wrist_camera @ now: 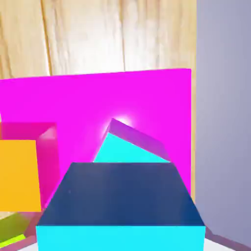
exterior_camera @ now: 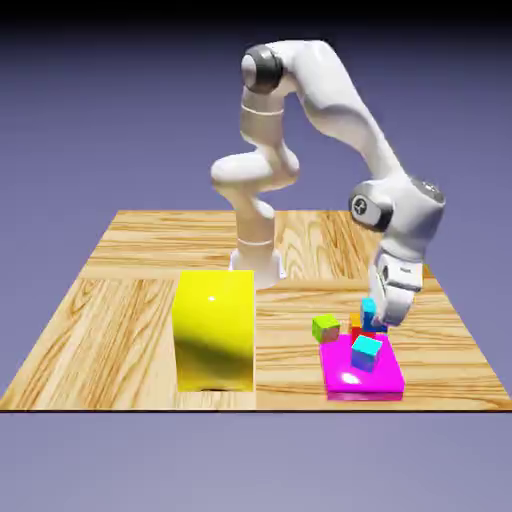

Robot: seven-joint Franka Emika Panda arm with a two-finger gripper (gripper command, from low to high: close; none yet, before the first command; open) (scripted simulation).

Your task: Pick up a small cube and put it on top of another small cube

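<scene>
Exterior view: gripper (exterior_camera: 379,318) clamped on small cube (exterior_camera: 369,307), carried low above cyan-topped cube on magenta slab (exterior_camera: 390,380) on desk (exterior_camera: 120,300), for stacking.

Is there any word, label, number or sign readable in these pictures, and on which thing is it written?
None: no text, number or sign shows in either view.
The yellow block, magenta slab, small cubes and white arm all have plain surfaces.

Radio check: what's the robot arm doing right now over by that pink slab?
Gripper shut on small cyan cube, above magenta slab. Cyan-topped cube close below. Orange-red cube alongside, crowding.
</scene>
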